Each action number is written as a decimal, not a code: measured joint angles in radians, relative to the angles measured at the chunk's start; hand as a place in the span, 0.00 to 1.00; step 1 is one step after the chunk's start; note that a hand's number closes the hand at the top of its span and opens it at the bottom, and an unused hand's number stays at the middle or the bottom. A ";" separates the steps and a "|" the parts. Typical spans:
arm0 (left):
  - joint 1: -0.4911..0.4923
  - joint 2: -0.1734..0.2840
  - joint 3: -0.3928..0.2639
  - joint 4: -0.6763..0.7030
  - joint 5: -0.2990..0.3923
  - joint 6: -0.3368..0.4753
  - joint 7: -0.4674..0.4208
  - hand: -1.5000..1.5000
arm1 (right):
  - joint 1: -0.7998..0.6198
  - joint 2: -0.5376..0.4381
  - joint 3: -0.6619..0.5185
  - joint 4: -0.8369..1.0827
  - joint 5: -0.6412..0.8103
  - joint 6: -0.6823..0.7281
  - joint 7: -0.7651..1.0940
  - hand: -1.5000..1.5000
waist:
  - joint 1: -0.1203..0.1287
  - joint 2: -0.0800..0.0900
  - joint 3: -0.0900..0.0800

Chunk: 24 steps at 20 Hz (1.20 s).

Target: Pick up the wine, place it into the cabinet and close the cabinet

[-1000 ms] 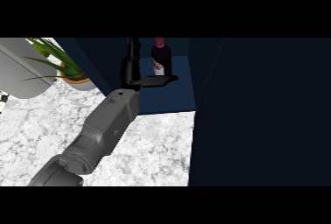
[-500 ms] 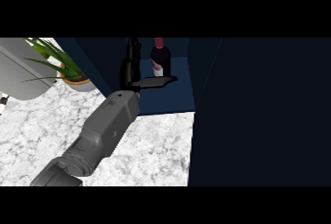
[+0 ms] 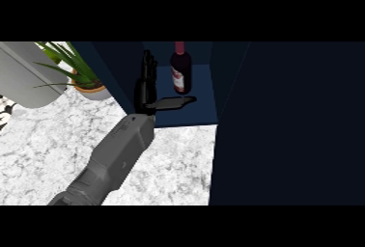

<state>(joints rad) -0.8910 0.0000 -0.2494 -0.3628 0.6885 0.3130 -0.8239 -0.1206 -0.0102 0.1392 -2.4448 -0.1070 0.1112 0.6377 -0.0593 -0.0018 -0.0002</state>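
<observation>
— Largest first? Dark blue box-shaped cabinet (image 3: 285,120), door open, on white-grey marbled counter (image 3: 43,149).
— Inside it? Dark glass wine bottle (image 3: 180,67), upright; white label unreadable.
— Beside the bottle? Black left hand (image 3: 153,89), fingers straight, gripping nothing.

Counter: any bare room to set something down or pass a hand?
Bare marble counter left of the forearm, below the potted plant. A smaller patch lies between forearm and cabinet door. Crowded inside the cabinet: wine bottle with the left robot hand beside it.

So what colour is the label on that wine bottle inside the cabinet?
White, on the dark red glass wine bottle, seen in the head view.
</observation>
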 measured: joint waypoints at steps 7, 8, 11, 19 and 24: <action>0.207 0.000 -0.267 -0.357 0.084 0.214 0.057 0.00 | 0.021 -0.002 -0.002 -0.011 0.017 -0.016 -0.003 0.00 | 0.037 -0.005 0.000; 0.232 0.000 -0.288 -0.403 0.074 0.242 0.065 0.00 | 0.030 -0.010 -0.013 -0.013 0.017 -0.011 -0.006 0.00 | 0.043 -0.005 0.000; 0.311 0.000 -0.371 -0.530 0.074 0.315 0.066 0.00 | 0.048 -0.018 -0.017 -0.018 0.019 -0.003 -0.012 0.00 | 0.048 -0.004 0.001; 0.518 0.039 -0.464 -0.891 -0.028 0.431 0.149 0.00 | 0.053 -0.031 -0.059 -0.025 0.015 0.002 -0.012 0.00 | 0.062 -0.003 0.001; 0.644 0.074 -0.538 -1.087 -0.105 0.525 0.207 0.00 | 0.069 -0.034 -0.065 -0.025 0.010 0.017 -0.024 0.00 | 0.063 -0.003 0.001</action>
<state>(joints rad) -0.2474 0.0742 -0.7871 -1.4501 0.5834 0.8383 -0.6172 -0.0513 -0.0441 0.0743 -2.4702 -0.0971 0.1286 0.6136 0.0037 -0.0046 0.0005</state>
